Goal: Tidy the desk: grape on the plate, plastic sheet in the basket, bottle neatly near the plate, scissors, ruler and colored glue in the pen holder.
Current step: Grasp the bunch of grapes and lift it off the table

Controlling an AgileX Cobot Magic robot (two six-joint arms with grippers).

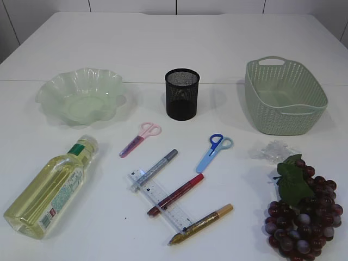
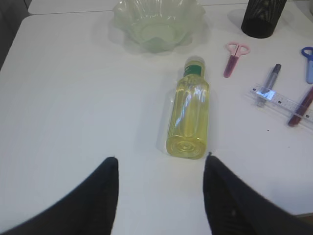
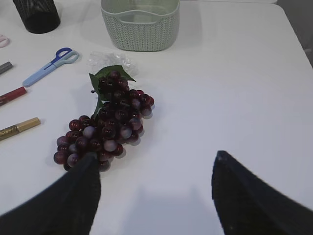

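Note:
A dark grape bunch lies front right, with the clear plastic sheet just behind it. A yellow bottle lies on its side front left, below the pale green wavy plate. Pink scissors, blue scissors, a clear ruler and three glue pens lie mid-table before the black mesh pen holder. The green basket stands back right. My left gripper is open high above the table, well short of the bottle. My right gripper is open high above the table, well short of the grapes.
The white table's front edge runs close to the bottle and grapes. The grippers do not show in the exterior view.

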